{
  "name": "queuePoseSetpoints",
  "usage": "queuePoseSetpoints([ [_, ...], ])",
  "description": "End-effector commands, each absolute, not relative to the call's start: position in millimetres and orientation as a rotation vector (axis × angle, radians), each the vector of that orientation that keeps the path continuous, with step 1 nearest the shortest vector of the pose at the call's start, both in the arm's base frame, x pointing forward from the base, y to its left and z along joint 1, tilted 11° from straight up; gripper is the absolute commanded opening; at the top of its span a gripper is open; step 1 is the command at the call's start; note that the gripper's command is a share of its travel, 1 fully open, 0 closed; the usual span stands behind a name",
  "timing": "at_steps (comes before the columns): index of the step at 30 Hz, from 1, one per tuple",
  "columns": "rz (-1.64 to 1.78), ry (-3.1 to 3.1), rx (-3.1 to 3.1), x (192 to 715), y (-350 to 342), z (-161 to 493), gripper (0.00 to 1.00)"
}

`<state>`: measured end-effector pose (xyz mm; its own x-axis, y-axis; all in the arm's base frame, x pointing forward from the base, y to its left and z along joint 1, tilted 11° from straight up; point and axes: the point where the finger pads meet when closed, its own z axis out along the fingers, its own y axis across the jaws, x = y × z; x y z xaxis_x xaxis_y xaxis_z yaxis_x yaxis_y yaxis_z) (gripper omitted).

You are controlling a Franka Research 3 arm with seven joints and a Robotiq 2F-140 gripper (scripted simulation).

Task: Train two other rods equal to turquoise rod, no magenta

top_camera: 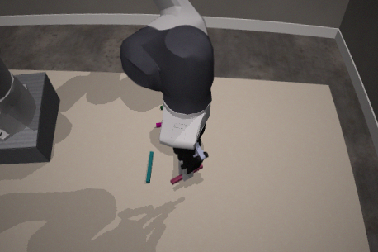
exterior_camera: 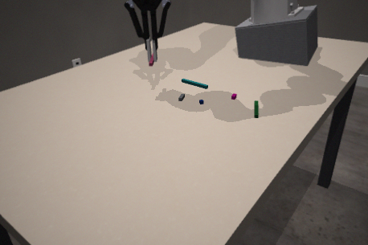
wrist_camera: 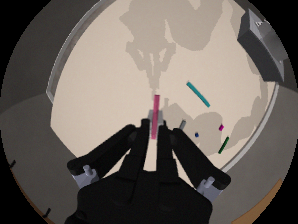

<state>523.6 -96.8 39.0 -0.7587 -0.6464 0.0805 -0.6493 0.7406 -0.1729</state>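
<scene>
My gripper (top_camera: pixel 189 173) (exterior_camera: pixel 152 59) (wrist_camera: pixel 155 116) is shut on the pink rod (top_camera: pixel 177 179) (exterior_camera: pixel 151 63) (wrist_camera: pixel 157 102), gripped near its middle and held level above the table. The turquoise rod (top_camera: pixel 149 167) (exterior_camera: pixel 194 83) (wrist_camera: pixel 198 94) lies flat, nearer the robot's base. The grey rod (exterior_camera: pixel 181 97) (wrist_camera: pixel 183 124) and the small blue rod (exterior_camera: pixel 201 102) (wrist_camera: pixel 197 135) lie near each other, apart. The arm hides both in the top view. The magenta rod (top_camera: pixel 158 125) (exterior_camera: pixel 234 96) (wrist_camera: pixel 221 128) and the green rod (top_camera: pixel 161 107) (exterior_camera: pixel 256 109) (wrist_camera: pixel 224 145) lie beyond the blue one.
The robot's base block (top_camera: pixel 49 121) (exterior_camera: pixel 277 41) (wrist_camera: pixel 260 47) stands at one end of the table (top_camera: pixel 281 174) (exterior_camera: pixel 120 149) (wrist_camera: pixel 100 85). Arm shadows fall across the table and over several rods.
</scene>
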Motion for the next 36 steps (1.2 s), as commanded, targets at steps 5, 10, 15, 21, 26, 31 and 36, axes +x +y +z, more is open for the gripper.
queuePoseSetpoints([
  [5, 0.292, -2.847, 1.225, 534.9, -15.7, 24.8, 0.03],
  [10, 0.289, -2.786, 1.34, 534.5, 41.8, 14.1, 0.03],
  [15, 0.284, -2.721, 1.45, 527.2, 98.5, 2.6, 0.03],
  [21, 0.283, -2.708, 1.471, 525.0, 109.6, 0.2, 0.03],
  [26, 0.283, -2.708, 1.471, 525.0, 109.6, 0.2, 0.03],
  [31, 0.283, -2.708, 1.471, 525.0, 109.5, -0.2, 0.03],
  [36, 0.283, -2.708, 1.471, 525.2, 109.0, -2.8, 0.03],
])
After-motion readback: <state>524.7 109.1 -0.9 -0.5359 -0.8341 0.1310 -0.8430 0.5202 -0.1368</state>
